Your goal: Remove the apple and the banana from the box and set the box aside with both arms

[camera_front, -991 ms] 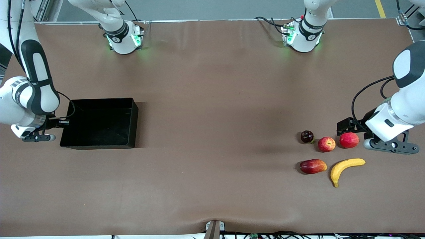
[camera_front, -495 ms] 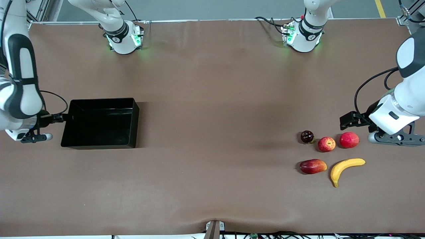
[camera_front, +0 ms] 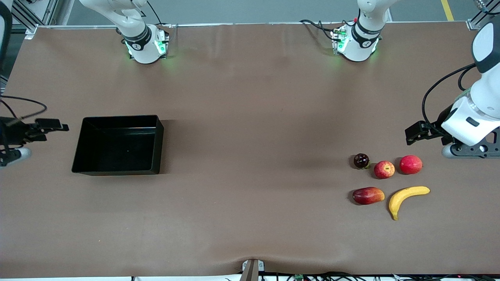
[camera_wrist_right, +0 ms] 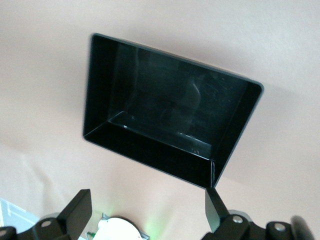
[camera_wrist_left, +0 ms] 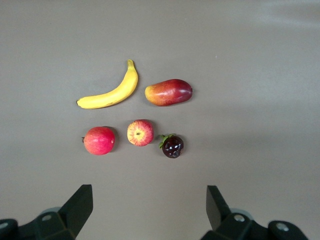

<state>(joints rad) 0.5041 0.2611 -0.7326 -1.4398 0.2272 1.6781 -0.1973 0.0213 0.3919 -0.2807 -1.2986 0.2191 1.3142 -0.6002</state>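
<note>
Sitting on the table (camera_front: 250, 117) toward the right arm's end, the box (camera_front: 117, 144) is lying apart from the right gripper (camera_wrist_right: 147, 212), whose jaws are standing apart. Hovering near the banana (camera_front: 406, 197) and streaked apple (camera_front: 384, 169), the left gripper (camera_wrist_left: 150, 210) is holding nothing, jaws apart.

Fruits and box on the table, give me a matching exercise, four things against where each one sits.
Things:
1 banana
2 black bin
3 dark purple fruit
4 mango

Places:
A toward the right arm's end, nothing in it
B beside the mango, nearest the front camera
C end of the apples' row
D nearer the camera than the dark fruit

Pairs: 1-B, 2-A, 3-C, 4-D
</note>
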